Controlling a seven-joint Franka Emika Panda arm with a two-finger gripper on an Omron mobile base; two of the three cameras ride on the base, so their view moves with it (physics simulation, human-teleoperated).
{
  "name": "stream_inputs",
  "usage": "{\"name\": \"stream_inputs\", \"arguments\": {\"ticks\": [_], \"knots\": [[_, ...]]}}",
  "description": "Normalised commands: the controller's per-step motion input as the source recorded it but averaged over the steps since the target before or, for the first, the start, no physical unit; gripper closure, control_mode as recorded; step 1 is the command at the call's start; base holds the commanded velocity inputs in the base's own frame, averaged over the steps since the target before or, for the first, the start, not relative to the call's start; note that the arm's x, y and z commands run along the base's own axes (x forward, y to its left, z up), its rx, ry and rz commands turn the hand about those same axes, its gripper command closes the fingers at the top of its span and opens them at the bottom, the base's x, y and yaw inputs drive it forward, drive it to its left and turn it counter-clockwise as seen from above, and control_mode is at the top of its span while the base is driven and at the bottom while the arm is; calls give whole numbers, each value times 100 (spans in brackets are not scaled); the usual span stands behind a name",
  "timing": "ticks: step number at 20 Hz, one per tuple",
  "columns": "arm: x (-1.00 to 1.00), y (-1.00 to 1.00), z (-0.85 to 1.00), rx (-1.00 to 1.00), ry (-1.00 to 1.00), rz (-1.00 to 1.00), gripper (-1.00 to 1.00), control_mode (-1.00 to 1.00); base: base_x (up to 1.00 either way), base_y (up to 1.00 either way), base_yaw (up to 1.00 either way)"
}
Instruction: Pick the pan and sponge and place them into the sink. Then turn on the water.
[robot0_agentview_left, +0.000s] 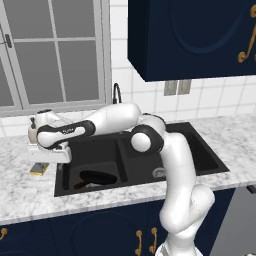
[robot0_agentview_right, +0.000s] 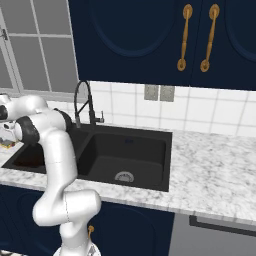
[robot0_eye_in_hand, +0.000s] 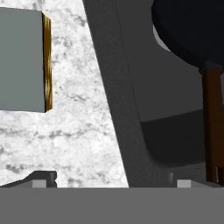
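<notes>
**Pan in the left basin, sponge on the worktop beside the sink**

The pan (robot0_agentview_left: 97, 178) lies in the left basin of the black sink (robot0_agentview_left: 200, 150), near the basin's front wall, its brownish handle pointing toward the front left corner. In the hand view the pan (robot0_eye_in_hand: 192, 30) sits at the upper right with its handle running down the right edge, inside the sink (robot0_eye_in_hand: 127, 131), whose rim crosses the picture as a slanted dark band.

The sponge (robot0_agentview_left: 39, 169) rests on the marble worktop (robot0_agentview_left: 20, 195) just beside the sink's left edge, apart from the rim. In the hand view the sponge (robot0_eye_in_hand: 24, 61) shows as a grey slab with a yellow-brown strip along its side, lying on the worktop (robot0_eye_in_hand: 74, 140).

The pincer (robot0_agentview_left: 49, 156) hangs over the sink's left rim, off to the right of the sponge. Its fingertips (robot0_eye_in_hand: 43, 177) barely peek in at the bottom of the hand view, spread wide apart it seems, with nothing between them.

The faucet (robot0_agentview_right: 82, 102) stands at the sink's back edge.
</notes>
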Motion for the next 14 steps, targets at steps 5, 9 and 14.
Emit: {"name": "stream_inputs", "arguments": {"ticks": [5, 9, 14], "knots": [[30, 34, -4, -5, 0, -8, -100, -100, 0, 0, 0], [17, 14, -20, -12, 0, -6, -100, -100, 0, 0, 0], [22, 15, -21, -3, 0, -5, -100, -100, 0, 0, 0]]}}
